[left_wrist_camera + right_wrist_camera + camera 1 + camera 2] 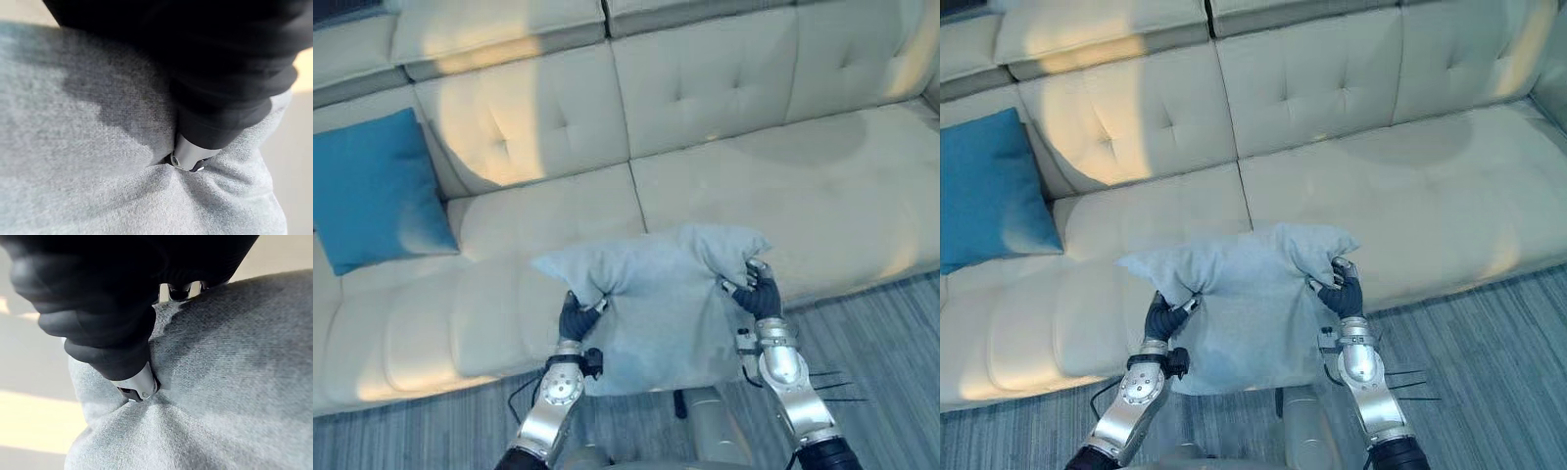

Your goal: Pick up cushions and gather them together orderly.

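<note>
The pale sofa [803, 196] spans the scene. A blue cushion [372, 191] leans on its backrest at the robot's far left, probably the gathering spot. The grey cushion [656, 304] hangs over the seat's front edge, apparently clear of it. The left hand [576, 318] and right hand [759, 292] each clench one side, the fabric bunching in their grip, which keeps it level for carrying.
</note>
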Controlling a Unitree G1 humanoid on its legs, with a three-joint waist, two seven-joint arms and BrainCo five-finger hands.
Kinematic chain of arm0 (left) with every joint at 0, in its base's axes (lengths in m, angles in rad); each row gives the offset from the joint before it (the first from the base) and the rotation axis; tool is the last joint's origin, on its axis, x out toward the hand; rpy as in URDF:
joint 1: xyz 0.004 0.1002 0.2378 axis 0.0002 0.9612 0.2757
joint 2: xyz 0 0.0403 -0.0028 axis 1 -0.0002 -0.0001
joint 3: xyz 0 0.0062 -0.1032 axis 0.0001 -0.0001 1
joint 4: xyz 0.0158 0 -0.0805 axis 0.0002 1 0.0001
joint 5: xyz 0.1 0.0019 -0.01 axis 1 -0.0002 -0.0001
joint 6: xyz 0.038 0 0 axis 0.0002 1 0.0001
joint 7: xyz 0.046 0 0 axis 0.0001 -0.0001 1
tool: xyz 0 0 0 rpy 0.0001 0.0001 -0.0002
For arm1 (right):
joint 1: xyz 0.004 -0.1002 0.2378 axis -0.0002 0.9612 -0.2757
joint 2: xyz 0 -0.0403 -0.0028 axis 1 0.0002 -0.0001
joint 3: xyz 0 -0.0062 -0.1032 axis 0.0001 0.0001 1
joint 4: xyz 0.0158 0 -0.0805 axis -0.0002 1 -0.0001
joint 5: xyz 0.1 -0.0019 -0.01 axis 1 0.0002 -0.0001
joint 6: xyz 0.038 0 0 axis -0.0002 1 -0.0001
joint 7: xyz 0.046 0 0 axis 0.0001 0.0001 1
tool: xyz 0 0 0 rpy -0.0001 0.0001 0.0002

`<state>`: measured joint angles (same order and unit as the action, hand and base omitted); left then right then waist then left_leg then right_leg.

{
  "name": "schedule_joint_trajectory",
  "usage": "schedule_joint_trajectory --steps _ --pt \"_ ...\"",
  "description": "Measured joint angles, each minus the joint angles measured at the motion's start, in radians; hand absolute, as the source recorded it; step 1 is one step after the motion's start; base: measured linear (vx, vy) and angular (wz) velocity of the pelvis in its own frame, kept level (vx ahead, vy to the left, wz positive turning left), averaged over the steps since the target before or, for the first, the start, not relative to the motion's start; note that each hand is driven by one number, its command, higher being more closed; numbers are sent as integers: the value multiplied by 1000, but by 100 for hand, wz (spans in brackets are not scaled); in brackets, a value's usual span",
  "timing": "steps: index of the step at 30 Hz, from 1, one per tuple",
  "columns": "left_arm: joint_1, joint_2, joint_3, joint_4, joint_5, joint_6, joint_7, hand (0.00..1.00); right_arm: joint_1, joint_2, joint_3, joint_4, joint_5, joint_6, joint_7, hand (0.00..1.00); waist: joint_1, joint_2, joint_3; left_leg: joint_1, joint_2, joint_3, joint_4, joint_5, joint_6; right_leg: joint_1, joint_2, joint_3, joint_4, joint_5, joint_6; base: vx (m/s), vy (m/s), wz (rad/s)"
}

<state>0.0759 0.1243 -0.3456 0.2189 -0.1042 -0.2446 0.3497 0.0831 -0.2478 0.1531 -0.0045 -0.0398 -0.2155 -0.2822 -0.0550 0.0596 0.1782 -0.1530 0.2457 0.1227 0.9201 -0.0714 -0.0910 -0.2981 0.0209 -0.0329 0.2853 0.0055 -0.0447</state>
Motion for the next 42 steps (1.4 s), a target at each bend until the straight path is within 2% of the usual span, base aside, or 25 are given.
schedule_joint_trajectory --steps 2,4,5,6,7,8,9,10,14,19,22,24,27,29,32,34,37,39,42 --pt "4 -10 0 -4 -1 -1 -3 100 26 0 0 -80 0 0 -2 100 14 0 -1 -88 24 21 104 -39 35 67 7 6 -45 -26 -29 322 -87 -17" --pt "10 -15 0 -5 -2 0 -14 100 25 1 0 -127 0 -3 -3 100 17 1 -2 -151 23 65 54 -95 57 105 3 14 -76 -40 -33 262 -7 -10" --pt "15 -20 -2 -6 -2 1 -23 100 18 0 -3 -134 -1 -6 -4 100 17 0 -1 -168 7 96 -45 -117 78 123 -7 21 -85 -44 -29 252 42 -10" --pt "18 -25 -3 -6 -2 1 -25 100 16 0 -8 -134 -1 -6 -4 100 19 0 -1 -170 -4 106 -107 -121 84 131 -12 26 -86 -46 -26 256 90 -17" --pt "21 -34 -5 -10 -1 2 -27 100 11 1 -21 -129 -2 -5 -4 100 24 1 -2 -163 -38 110 -248 -120 83 138 -22 37 -80 -48 -11 252 129 -27" --pt "22 -38 -6 -20 1 1 -29 100 6 -2 -31 -121 -3 -5 -5 100 24 9 -5 -148 -68 105 -417 -72 60 136 -25 50 -72 -58 6 246 152 -32" --pt "24 -43 -7 -25 1 1 -30 100 4 -6 -34 -115 -4 -5 -5 100 25 23 -9 -131 -77 97 -510 16 53 136 -15 61 -69 -66 21 236 188 -40" --pt "23 -37 -4 -27 1 2 -34 100 -10 -7 -38 -82 -11 -5 -6 100 21 37 -11 -90 -76 94 -586 34 37 139 -2 82 -60 -81 43 214 172 -28" --pt "25 -19 3 -33 4 3 -38 100 -14 9 -41 -46 -52 7 -8 100 16 36 -13 4 -145 117 -762 52 51 139 -41 121 -67 -96 70 145 113 -16" --pt "-9 -2 4 -72 15 4 -11 100 -85 36 -40 -46 -99 7 -65 100 14 36 -13 26 -163 123 -853 86 54 132 -54 124 -101 -84 78 29 29 -2" --pt "-112 -7 20 -74 30 5 45 100 -214 52 -34 -46 -138 7 -131 100 16 36 -13 -26 -161 123 -886 120 54 69 -45 122 -108 -58 75 -70 -17 -2" --pt "-240 -10 50 -75 42 11 101 100 -344 68 -34 -45 -168 7 -192 100 24 36 -13 -107 -158 127 -885 146 55 -23 -39 122 -88 -40 72 -133 -26 -3" --pt "-385 -24 95 -75 80 29 168 100 -465 67 -39 -31 -180 9 -253 100 46 35 -9 -165 -156 129 -880 166 56 -100 -37 119 -42 -38 72 -131 -47 1" --pt "-519 -23 137 -73 118 44 230 100 -594 65 -43 8 -198 31 -307 100 51 35 -8 -219 -154 129 -867 175 53 -162 -38 116 -9 -38 72 -119 -47 8" --pt "-721 -1 157 -42 141 43 301 100 -769 61 -90 61 -200 48 -361 100 71 30 25 -265 -151 129 -867 186 54 -220 -41 106 26 -38 72 -141 -42 10" --pt "-833 26 164 17 145 42 334 100 -863 50 -105 98 -200 51 -384 100 72 30 37 -305 -151 128 -869 193 60 -264 -45 92 45 -38 72 -123 -32 25" --pt "-1042 48 192 166 134 42 355 100 -1055 17 -121 194 -200 71 -419 100 70 30 79 -375 -152 129 -896 238 67 -352 -57 72 81 -38 72 -99 -24 29" --pt "-1108 47 201 222 110 42 355 100 -1126 3 -131 244 -196 77 -421 100 71 30 84 -409 -156 128 -917 272 73 -396 -59 68 95 -36 72 -76 -17 19" --pt "-1214 60 205 314 52 43 350 100 -1252 -17 -144 347 -184 103 -421 100 77 30 136 -449 -157 120 -920 301 64 -442 -59 60 121 -37 71 -34 -29 17"
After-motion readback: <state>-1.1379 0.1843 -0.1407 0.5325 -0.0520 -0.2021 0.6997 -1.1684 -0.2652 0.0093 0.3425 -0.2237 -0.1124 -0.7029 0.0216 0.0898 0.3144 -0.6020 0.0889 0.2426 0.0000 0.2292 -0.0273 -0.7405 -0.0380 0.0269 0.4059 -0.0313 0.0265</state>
